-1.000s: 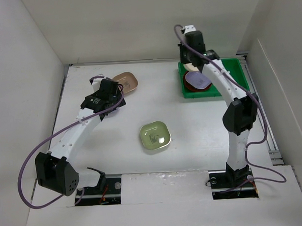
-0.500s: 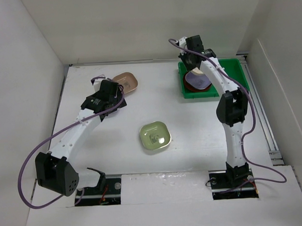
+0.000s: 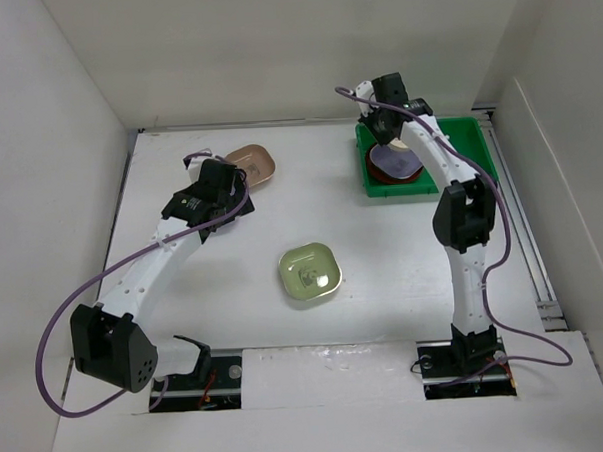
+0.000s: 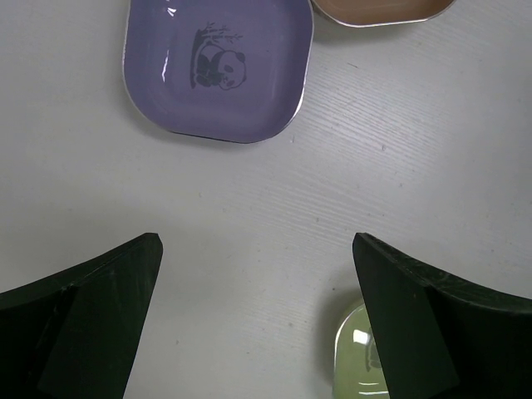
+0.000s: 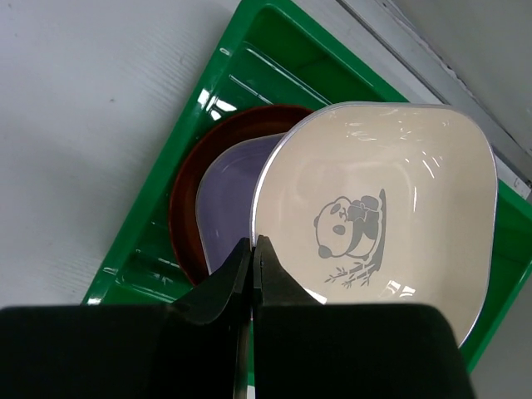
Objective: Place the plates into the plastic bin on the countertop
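Plastic bin (image 3: pixel 471 145): bright green, ribbed floor. It sits at the far right corner of the white countertop (image 3: pixel 383 252), close to the white walls (image 3: pixel 274 47).

Inside the bin, left end:
- round red plate (image 5: pixel 184 218), flat on the floor
- lilac plate (image 5: pixel 223 204), nested on the red one
- whether anything lies under the red plate cannot be told

Above the bin's left end: cream plate (image 5: pixel 382 191), panda print face up and tilted. It overlaps the lilac plate and the red plate from above. The right gripper (image 5: pixel 252 247) pinches its raised rim, one finger outside the edge and one inside, pressed together on it. Whether the plate's far edge touches the bin cannot be told.

Outside the bin, all flat on the countertop:
- tan-brown plate (image 3: pixel 251 165): left of the bin, well apart, about level with its far half
- second lilac plate (image 4: pixel 218 71): panda print, farther left of the bin than the tan-brown plate and just beside it. The left arm hides it from above, so it shows in the left wrist view only.
- pale green plate (image 3: pixel 310 273): left of the bin and nearer the arm bases, well apart

Left gripper (image 4: pixel 255 245): farther from the bin than the tan-brown plate, over bare countertop. Its fingers are spread wide with nothing between them. The second lilac plate lies beyond the fingertips, apart from them.
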Controlling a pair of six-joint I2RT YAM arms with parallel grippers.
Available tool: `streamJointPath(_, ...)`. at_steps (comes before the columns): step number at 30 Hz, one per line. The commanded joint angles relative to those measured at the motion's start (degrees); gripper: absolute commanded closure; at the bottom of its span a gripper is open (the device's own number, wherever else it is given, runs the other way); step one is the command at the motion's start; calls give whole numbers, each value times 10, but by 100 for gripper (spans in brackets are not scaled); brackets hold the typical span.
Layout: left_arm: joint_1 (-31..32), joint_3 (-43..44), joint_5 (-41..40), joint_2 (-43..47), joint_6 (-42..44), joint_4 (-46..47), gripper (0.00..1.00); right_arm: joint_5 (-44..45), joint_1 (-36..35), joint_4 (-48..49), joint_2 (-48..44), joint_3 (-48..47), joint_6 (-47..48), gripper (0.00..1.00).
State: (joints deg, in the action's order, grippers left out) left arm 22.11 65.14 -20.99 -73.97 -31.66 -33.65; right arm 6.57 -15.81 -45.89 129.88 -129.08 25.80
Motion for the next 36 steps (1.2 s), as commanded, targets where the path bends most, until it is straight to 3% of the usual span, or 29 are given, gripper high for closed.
streamJointPath(1, -1, -6, 1, 10, 9, 7, 0, -1, 3, 10, 5, 11, 16, 100)
streamJointPath(6, -1, -6, 1, 10, 9, 7, 0, 1, 9, 31, 5, 32, 10, 100)
streamJointPath(8, -1, -6, 1, 10, 9, 7, 0, 1, 9, 31, 5, 32, 4, 95)
streamJointPath(9, -1, -6, 1, 10, 9, 7, 0, 1, 9, 31, 5, 32, -4, 78)
streamJointPath(11, -1, -6, 1, 10, 9, 7, 0, 8, 9, 31, 5, 32, -10, 74)
streamJointPath(12, -1, -6, 1, 10, 9, 7, 0, 8, 9, 31, -8, 32, -10, 57)
streamJointPath(15, -1, -6, 6, 10, 9, 7, 0, -4, -5, 54, -74, 63, -34, 34)
streamJointPath(16, -1, -6, 6, 10, 9, 7, 0, -4, -11, 70, -98, 80, -39, 0)
streamJointPath(20, -1, -6, 0, 10, 3, 7, 0, -29, -50, 112, -207, 157, -75, 0)
streamJointPath(26, -1, -1, -13, -1, -9, 0, 0, -111, -139, 194, -317, 411, -172, 0)
streamJointPath(28, -1, -1, -13, -7, -14, 0, 0, -124, -176, 254, -335, 511, -201, 0)
streamJointPath(36, -1, -1, -19, -7, -14, -5, 0, -109, -260, 343, -348, 682, -315, 16)
